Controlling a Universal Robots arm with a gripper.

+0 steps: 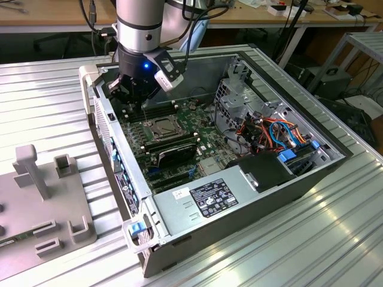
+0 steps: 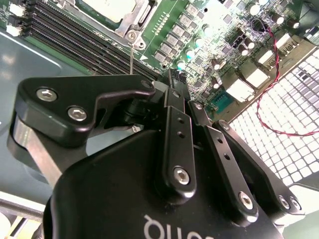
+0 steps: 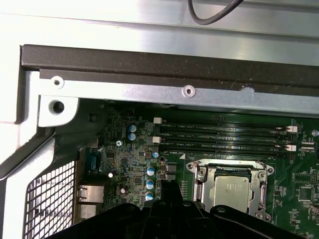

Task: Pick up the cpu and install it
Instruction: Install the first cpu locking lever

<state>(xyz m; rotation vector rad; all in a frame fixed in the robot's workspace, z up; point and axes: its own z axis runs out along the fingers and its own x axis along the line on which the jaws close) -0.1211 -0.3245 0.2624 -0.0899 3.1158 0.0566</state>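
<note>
As cpu [image 3: 232, 191] lies socketed, hand [image 1: 136, 98] hovers near wall [image 1: 194, 84].

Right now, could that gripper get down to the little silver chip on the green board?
Probably yes. The gripper hangs inside the open case, close beside the cpu, and nothing lies over the cpu's top. The socket frame hugs its edges, though, which may hinder a grasp.

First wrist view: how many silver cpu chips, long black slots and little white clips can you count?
cpu: 1
long black slots: 4
white clips: 4
Total: 9
</note>
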